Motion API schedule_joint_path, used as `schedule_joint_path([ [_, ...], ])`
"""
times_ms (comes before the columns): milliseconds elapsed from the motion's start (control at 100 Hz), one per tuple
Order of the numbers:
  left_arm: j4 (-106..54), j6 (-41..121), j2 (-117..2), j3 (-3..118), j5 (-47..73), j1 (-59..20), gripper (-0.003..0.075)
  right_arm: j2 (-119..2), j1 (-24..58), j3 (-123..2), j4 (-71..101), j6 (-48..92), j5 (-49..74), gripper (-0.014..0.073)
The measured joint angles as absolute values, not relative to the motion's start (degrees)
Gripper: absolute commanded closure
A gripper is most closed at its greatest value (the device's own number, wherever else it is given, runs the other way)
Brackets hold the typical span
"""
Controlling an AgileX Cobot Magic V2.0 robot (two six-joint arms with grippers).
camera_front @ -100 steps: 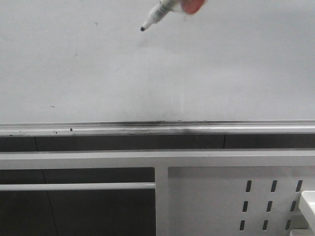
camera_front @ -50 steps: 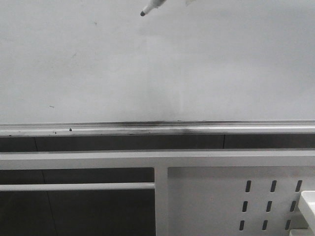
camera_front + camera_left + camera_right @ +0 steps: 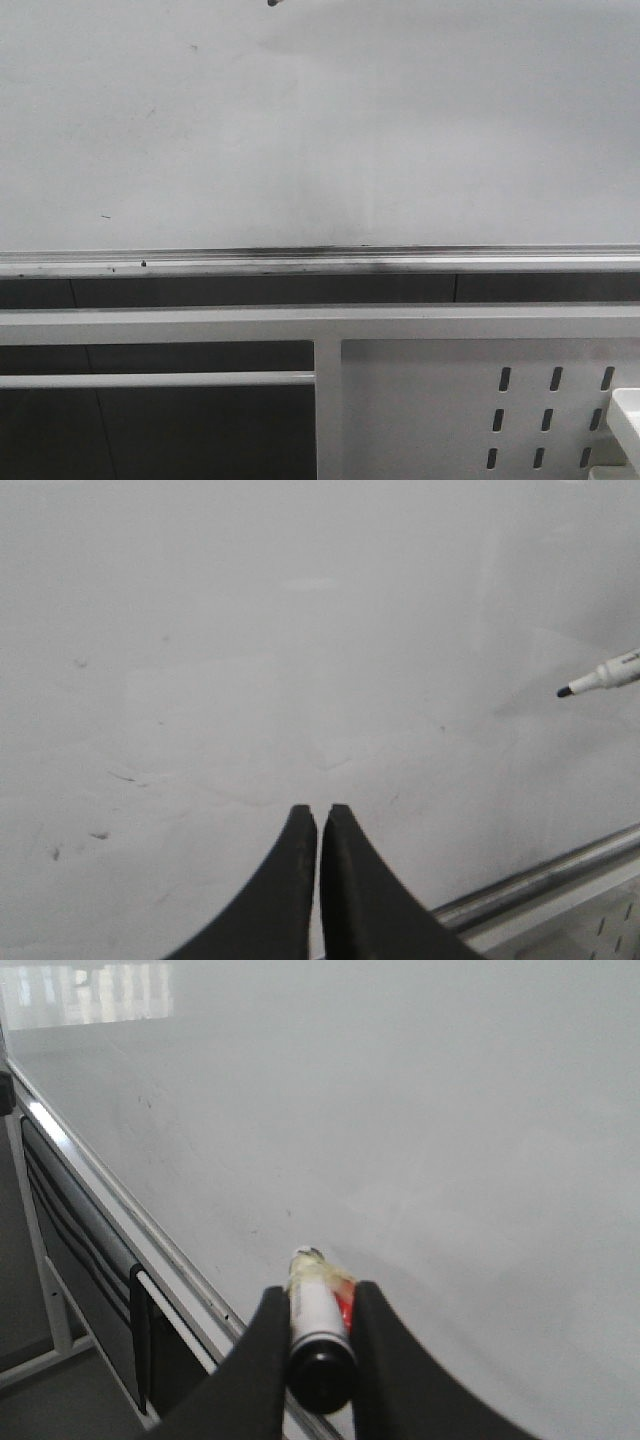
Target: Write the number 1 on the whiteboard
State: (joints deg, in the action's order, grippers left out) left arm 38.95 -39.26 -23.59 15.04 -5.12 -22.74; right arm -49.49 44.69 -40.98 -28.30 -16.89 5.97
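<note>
The right gripper (image 3: 320,1335) has its two dark fingers (image 3: 262,1360) clamped on a marker (image 3: 318,1330), one finger on each side of the barrel. The marker's black butt end sits nearest the wrist, and its long axis runs straight out ahead of the gripper toward the whiteboard (image 3: 420,1120), with a patch of red showing on the barrel beside one finger. Its writing tip cannot be seen from the wrist, so whether it touches the board cannot be told there. In the left wrist view the marker (image 3: 605,675) shows its pale front end and dark tip, lying nearly level, the tip just off the white surface.

The left gripper (image 3: 318,815) is pinched nearly shut on nothing, only a thin slit between its fingertips, and it points at bare whiteboard (image 3: 250,630) close ahead.

In the front view, only the dark tip of the marker (image 3: 272,3) pokes in at the top edge. The whiteboard (image 3: 400,130) carries a few small specks and no stroke; no number 1 is written. Its silver ledge (image 3: 300,262) runs along below, with a white frame (image 3: 330,400) under that.
</note>
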Motion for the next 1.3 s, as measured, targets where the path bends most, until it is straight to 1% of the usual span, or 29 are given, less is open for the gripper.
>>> schedule_joint_path([
  [130,38.8,-39.3,-23.6,15.0,-7.1,-19.8,0.0740,-50.5,44.2,-41.0,-28.3,-16.9,6.0,0.0663],
  [270,38.8,-39.3,-23.6,15.0,-8.8,-18.5,0.0740,-51.7,42.4,-41.0,-28.4,-16.9,4.9,0.0663],
  [650,38.8,-39.4,-23.6,15.0,-9.5,-18.5,0.0740,-52.9,39.6,-41.0,-28.5,-16.9,3.0,0.0663],
  [1100,38.8,-39.4,-23.6,15.0,-9.5,-18.5,0.0740,-62.5,39.6,-41.0,-28.6,-17.1,2.4,0.0663],
  [1300,38.8,-39.4,-23.6,15.0,-9.5,-18.5,0.0740,-64.9,39.6,-41.0,-28.6,-17.1,0.9,0.0663],
])
